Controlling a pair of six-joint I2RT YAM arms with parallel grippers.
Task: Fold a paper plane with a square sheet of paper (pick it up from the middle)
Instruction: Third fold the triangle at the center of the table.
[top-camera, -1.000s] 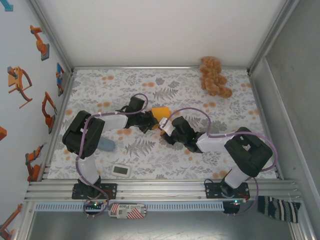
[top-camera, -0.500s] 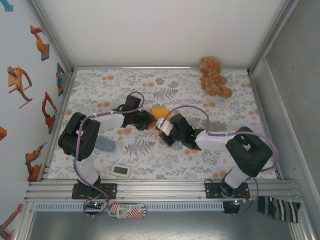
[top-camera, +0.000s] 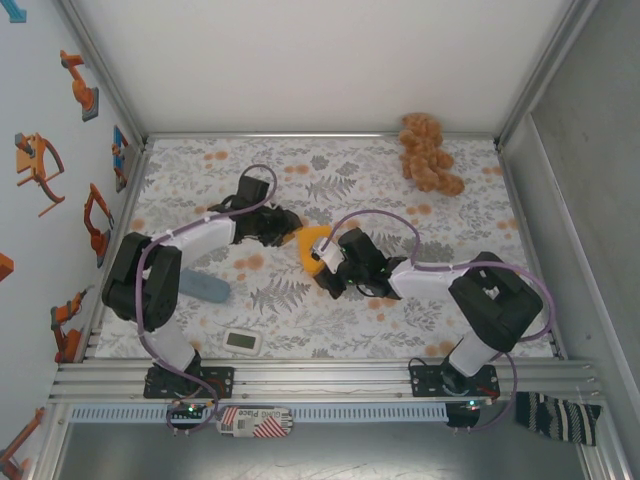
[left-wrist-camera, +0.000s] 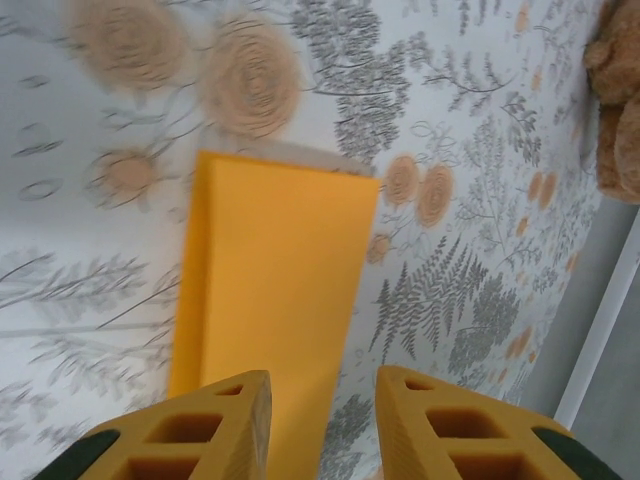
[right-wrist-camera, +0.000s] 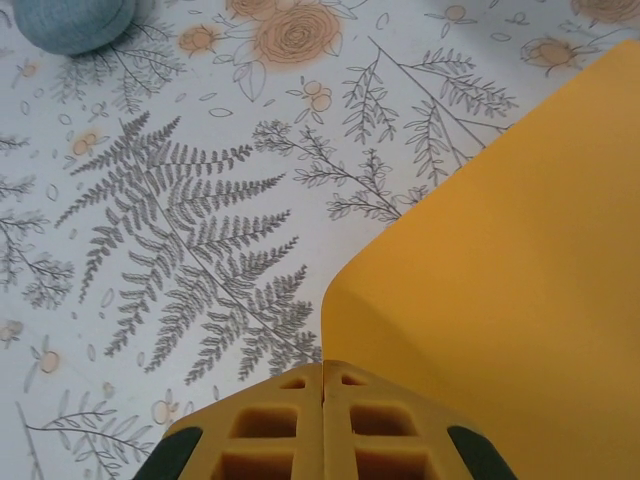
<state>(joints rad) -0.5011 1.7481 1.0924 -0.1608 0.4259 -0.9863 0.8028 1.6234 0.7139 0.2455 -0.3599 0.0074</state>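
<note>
right jaws pinch the square sheet of paper (right-wrist-camera: 500, 250), bowed; left jaws apart over it; tug sideways and you could tear it

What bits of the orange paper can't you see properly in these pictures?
Left wrist view: the near end of the thin bright orange paper sheet is cut off by the bottom edge, between the fingers of the left claw.
Right wrist view: the sheet runs off the right edge, and the shut right claw hides the spot it pinches.
Top view: both claws cover the curled sheet's ends, and its creases are too small to tell.
</note>
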